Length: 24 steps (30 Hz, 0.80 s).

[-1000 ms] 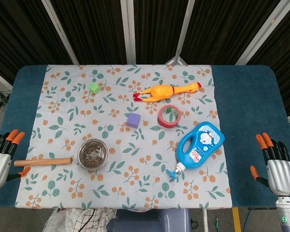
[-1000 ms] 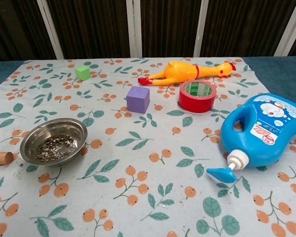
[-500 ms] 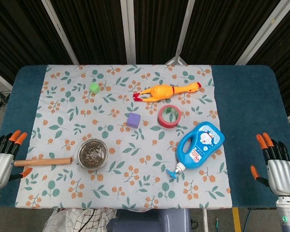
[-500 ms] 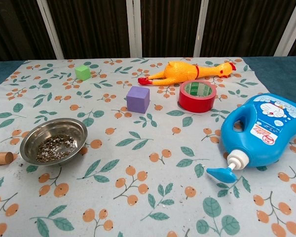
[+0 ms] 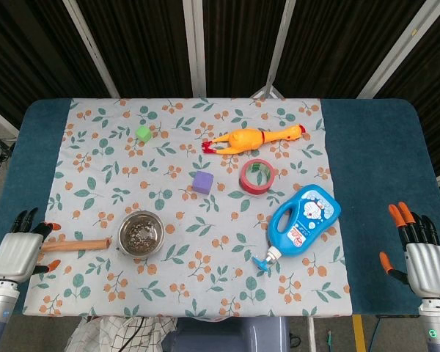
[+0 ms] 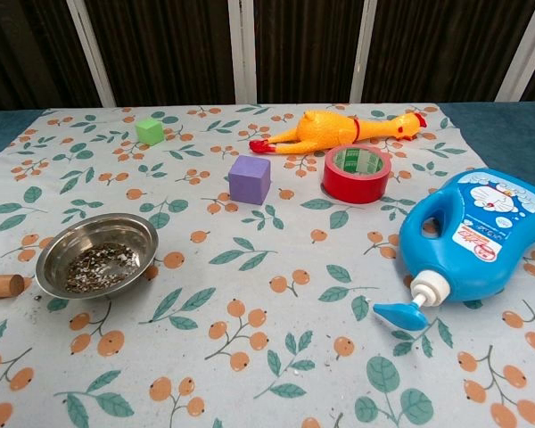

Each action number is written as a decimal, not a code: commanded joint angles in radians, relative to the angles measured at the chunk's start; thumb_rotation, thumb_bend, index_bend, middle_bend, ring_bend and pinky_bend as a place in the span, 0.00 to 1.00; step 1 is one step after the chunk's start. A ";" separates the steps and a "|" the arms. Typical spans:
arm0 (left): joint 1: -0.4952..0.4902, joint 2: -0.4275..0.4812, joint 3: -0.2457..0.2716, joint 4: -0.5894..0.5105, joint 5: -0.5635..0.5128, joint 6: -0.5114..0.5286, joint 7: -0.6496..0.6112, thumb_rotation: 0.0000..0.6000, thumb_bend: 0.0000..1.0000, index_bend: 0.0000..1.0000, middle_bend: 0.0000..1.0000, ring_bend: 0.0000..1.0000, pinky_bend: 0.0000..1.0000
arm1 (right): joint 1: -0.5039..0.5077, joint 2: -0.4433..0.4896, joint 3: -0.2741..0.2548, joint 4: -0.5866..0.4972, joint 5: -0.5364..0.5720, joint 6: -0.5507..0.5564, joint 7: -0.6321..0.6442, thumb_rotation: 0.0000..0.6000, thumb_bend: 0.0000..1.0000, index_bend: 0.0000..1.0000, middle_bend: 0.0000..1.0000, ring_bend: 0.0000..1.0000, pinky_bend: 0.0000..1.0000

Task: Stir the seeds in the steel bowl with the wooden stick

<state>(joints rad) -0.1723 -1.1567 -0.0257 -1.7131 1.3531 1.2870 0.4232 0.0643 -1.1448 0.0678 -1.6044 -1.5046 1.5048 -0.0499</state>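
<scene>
We take the steel bowl [image 5: 140, 234] as our landmark; it stands upright on the floral cloth [image 5: 205, 293] covering the bench [image 5: 381, 161], and holds a layer of mixed seeds [image 6: 100, 267].

- Wooden stick [image 5: 77, 245]: lies flat on the cloth just left of the bowl, its near end touching or almost touching the bowl's rim; we cannot tell which.
- Left hand [image 5: 20, 251]: at the stick's far end, left of the bowl, back upward. Its fingers point away from the robot and to the right. It does not grip the stick; it is still above it.
- Right hand [image 5: 419, 257]: well to the right of the bowl, past the cloth's edge, fingers spread and holding nothing.
- Purple cube [image 5: 202, 182]: behind the bowl, to its right.
- Green cube [image 5: 143, 133]: well behind the bowl.
- Red tape roll [image 5: 257, 177]: right of the purple cube.
- Rubber chicken [image 5: 253, 138]: lying on its side behind the tape roll.
- Blue detergent bottle [image 5: 302, 221]: lying flat, well right of the bowl, its spout [image 6: 401, 314] pointing toward the robot.
</scene>
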 commanded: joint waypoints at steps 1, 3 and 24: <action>-0.032 -0.031 -0.015 -0.004 -0.045 -0.038 0.060 1.00 0.23 0.33 0.36 0.02 0.00 | 0.000 0.000 0.000 -0.001 0.000 0.000 0.002 1.00 0.40 0.00 0.00 0.00 0.00; -0.048 -0.054 -0.020 0.001 -0.066 -0.055 0.101 1.00 0.25 0.33 0.37 0.02 0.00 | 0.000 0.001 0.000 -0.001 0.000 -0.001 0.005 1.00 0.40 0.00 0.00 0.00 0.00; -0.121 -0.206 -0.017 0.063 -0.181 -0.102 0.252 1.00 0.35 0.41 0.38 0.05 0.00 | 0.004 0.004 0.001 -0.004 0.011 -0.017 0.029 1.00 0.40 0.00 0.00 0.00 0.00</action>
<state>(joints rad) -0.2921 -1.3615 -0.0430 -1.6507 1.1723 1.1847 0.6756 0.0682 -1.1404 0.0692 -1.6082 -1.4941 1.4879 -0.0214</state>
